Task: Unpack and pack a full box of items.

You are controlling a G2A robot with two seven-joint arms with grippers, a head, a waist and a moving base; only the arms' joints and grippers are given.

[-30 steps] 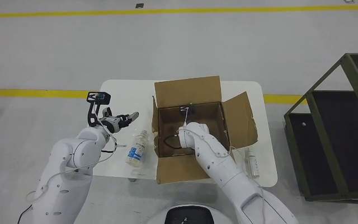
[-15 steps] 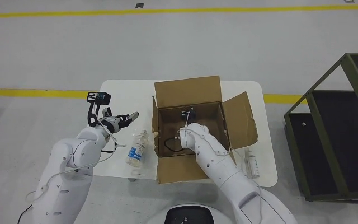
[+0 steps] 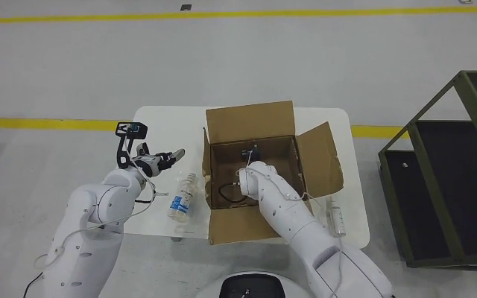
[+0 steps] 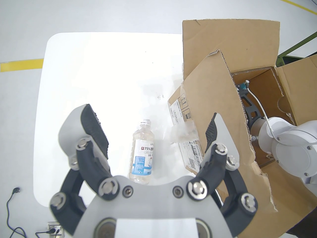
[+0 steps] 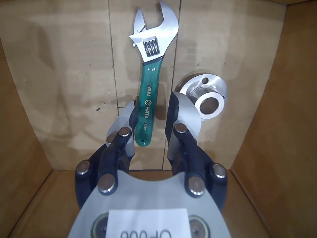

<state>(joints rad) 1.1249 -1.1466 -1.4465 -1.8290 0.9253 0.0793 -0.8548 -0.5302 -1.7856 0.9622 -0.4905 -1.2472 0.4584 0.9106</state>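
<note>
Green-handled steel adjustable wrench [image 5: 148, 92] lies in brown cardboard box [image 5: 62, 63]; my right pincer [image 5: 153, 107], spread, straddles its handle. I'd centre, squeeze firmly, avoid the round metal flange [image 5: 210, 92].

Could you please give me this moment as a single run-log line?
right gripper: in box, jaws open astride wrench handle, flange beside | left gripper: jaws open, over table near lying bottle | wrench not yet gripped
</note>
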